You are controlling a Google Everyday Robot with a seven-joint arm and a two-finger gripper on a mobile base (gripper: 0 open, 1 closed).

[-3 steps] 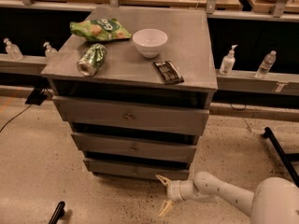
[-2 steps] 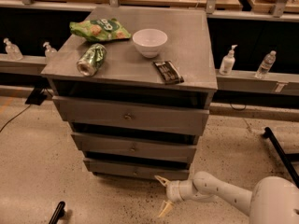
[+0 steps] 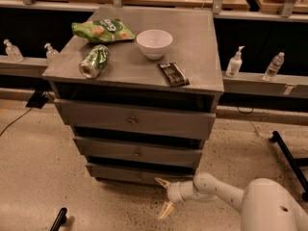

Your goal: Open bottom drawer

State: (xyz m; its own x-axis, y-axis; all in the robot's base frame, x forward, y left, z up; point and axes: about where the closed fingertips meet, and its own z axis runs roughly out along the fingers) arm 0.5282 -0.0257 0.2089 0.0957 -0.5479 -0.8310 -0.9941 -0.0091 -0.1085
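The grey cabinet [image 3: 192,32] stands in the middle with three drawer fronts. The bottom drawer [image 3: 120,173] is the lowest and narrowest front, just above the floor, and looks closed. Its knob is faintly visible near the gripper. My gripper [image 3: 162,195] is low at the floor, just right of the bottom drawer's centre and in front of it. Its two pale fingers are spread apart, one fingertip [image 3: 160,182] near the drawer front and the other fingertip [image 3: 165,210] lower down. It holds nothing. My white arm [image 3: 226,192] reaches in from the lower right.
On the cabinet top lie a green chip bag [image 3: 102,30], a green can [image 3: 94,61] on its side, a white bowl [image 3: 154,43] and a dark snack bar [image 3: 173,74]. Bottles [image 3: 234,63] stand on ledges behind. A black frame leg [image 3: 288,158] is at the right.
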